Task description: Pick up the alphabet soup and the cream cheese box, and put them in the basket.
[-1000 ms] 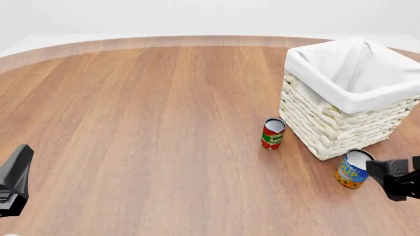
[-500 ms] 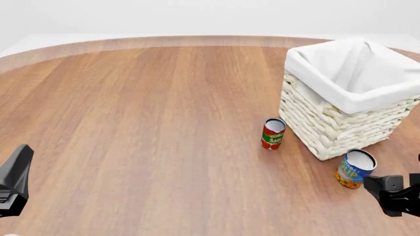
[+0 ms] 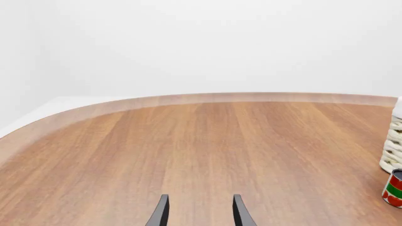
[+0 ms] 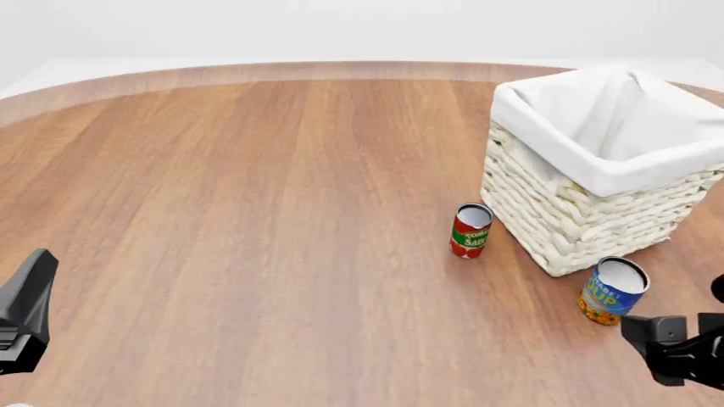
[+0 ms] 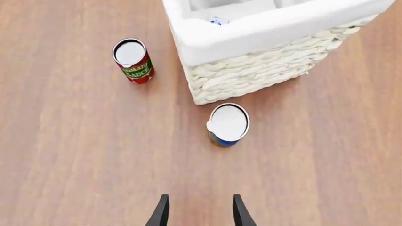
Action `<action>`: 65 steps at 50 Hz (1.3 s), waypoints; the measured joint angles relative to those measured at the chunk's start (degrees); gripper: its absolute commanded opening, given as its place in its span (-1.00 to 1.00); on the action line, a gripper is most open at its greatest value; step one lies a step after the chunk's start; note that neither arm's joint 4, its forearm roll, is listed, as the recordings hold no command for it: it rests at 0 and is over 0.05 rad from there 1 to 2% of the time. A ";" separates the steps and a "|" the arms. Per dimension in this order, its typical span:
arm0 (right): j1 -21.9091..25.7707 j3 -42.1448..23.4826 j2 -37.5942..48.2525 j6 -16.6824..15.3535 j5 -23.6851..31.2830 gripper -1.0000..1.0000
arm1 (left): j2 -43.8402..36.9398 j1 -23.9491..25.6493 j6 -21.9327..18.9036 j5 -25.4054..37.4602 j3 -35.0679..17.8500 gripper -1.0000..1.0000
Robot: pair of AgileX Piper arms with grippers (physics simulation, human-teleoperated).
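Observation:
The alphabet soup stands upright on the wooden table just in front of the basket; from above its silver-white top shows. My right gripper hangs open, nearer than the can and slightly to its right, holding nothing; its fingertips point toward the can. Inside the basket, just behind the rim, a small blue and white corner looks like the cream cheese box, mostly hidden. My left gripper is open and empty at the table's near left, its fingers over bare wood.
A slimmer red and green can stands upright to the left of the basket's near corner, also seen as the red can and at the edge of the left wrist view. The table's curved far edge runs behind.
My right gripper has drawn back toward the near edge of the table, away from the alphabet soup. The left arm and the cans have not moved.

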State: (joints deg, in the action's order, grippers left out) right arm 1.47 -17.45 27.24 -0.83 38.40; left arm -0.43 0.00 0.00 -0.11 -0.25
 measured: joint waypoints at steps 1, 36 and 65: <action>0.00 0.03 0.00 0.01 -0.02 1.00 | 0.00 0.00 0.00 0.00 0.00 1.00; -1.86 6.93 4.25 -2.49 -8.91 1.00 | 0.00 0.00 0.00 0.00 0.00 1.00; -4.32 12.61 7.51 -3.63 -17.08 1.00 | 0.00 0.00 0.00 0.00 0.00 1.00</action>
State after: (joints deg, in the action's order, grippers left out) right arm -2.85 -4.84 34.76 -4.47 21.32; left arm -0.43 0.00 0.00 -0.11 -0.25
